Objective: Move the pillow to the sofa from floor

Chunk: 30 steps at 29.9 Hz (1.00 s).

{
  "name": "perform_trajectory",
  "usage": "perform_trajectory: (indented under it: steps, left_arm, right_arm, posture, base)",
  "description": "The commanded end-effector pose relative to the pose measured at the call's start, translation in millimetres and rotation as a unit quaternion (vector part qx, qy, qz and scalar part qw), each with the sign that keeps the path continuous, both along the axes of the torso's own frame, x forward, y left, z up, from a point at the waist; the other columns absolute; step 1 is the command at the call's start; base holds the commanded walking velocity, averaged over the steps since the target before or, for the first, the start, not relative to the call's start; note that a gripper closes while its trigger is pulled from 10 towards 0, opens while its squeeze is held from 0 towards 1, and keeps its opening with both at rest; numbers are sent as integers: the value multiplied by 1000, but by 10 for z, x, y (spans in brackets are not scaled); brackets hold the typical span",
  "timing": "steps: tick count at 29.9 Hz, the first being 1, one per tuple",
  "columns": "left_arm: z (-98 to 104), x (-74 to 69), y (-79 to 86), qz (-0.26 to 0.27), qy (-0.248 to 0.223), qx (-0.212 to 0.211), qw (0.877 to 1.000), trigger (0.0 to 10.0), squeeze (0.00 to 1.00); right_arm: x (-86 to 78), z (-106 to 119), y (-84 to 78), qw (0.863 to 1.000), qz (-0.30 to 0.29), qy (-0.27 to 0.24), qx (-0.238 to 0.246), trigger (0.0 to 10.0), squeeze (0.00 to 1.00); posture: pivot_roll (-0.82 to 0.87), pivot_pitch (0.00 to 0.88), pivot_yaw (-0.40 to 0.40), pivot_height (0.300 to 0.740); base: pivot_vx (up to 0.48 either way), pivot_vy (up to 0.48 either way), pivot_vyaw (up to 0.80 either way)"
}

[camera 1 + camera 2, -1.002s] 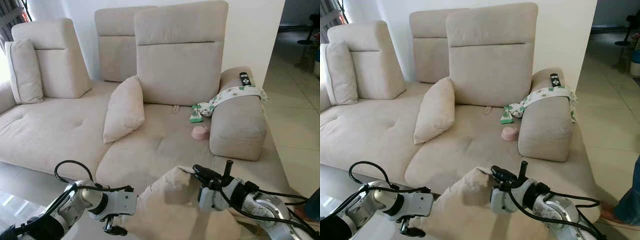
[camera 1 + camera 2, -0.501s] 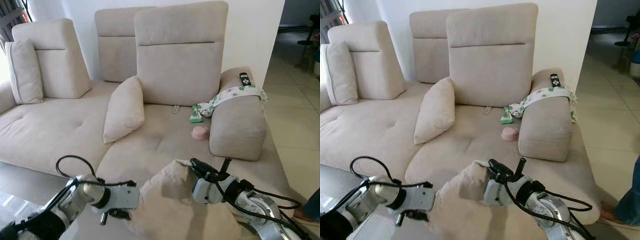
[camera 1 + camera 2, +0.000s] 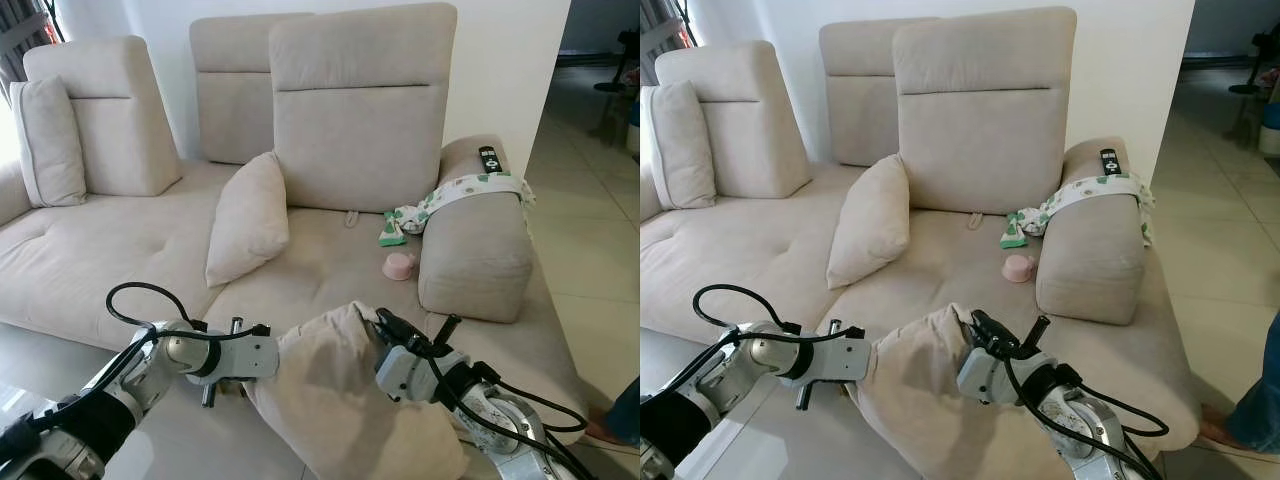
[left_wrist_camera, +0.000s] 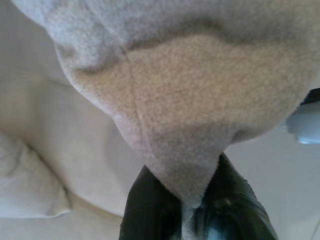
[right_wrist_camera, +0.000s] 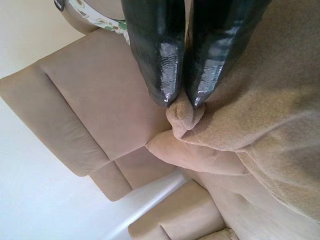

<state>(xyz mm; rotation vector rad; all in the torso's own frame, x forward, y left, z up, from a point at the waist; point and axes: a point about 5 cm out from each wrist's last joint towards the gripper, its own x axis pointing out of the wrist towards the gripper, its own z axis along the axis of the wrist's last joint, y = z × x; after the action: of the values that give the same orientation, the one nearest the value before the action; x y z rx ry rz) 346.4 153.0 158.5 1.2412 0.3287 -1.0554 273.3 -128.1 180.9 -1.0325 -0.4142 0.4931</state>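
Both grippers had the pillow point(image 3: 335, 400) pinched between them, low in the middle of the head view, hanging just in front of the sofa point(image 3: 130, 250) seat edge. The left gripper point(image 4: 192, 207) had its fingers clamped on a corner of the fabric, and the right gripper point(image 5: 181, 102) was squeezed down on a little fold near the top edge.

Honestly the grips looked thin. Each one only had a pinch of cloth, so if the arms pulled apart or swung hard, a corner could've slipped out and dumped it back on the floor.

Landing spot's a bit crowded too: another cushion point(image 3: 248, 220) leaned mid-frame, with a pink cup point(image 3: 400, 265) and a patterned cloth point(image 3: 455, 195) over to the right. A sloppy drop could've knocked the cup off.
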Motion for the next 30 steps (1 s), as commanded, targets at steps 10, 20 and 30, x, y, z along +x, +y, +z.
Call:
perform_trajectory:
  steps: [10, 20, 30]
  left_arm:
    - [209, 95, -125, -18, -55, -22, 998, 10000, 0]
    - [334, 123, -276, -29, -66, -83, 994, 10000, 0]
    - [426, 202, -275, -29, -92, -94, 991, 10000, 0]
  right_arm:
    - [-25, 201, 161, 998, 36, -41, 21, 10000, 0]
    - [-38, 240, 186, 998, 35, -46, 28, 10000, 0]
    - [-31, 286, 202, 997, 37, -53, 30, 10000, 0]
  posture:
    - [38, 0, 75, 630]
    - [30, 0, 76, 670]
    - [23, 0, 71, 710]
  base:
    - [0, 0, 0]
    - [0, 0, 0]
    - [0, 0, 0]
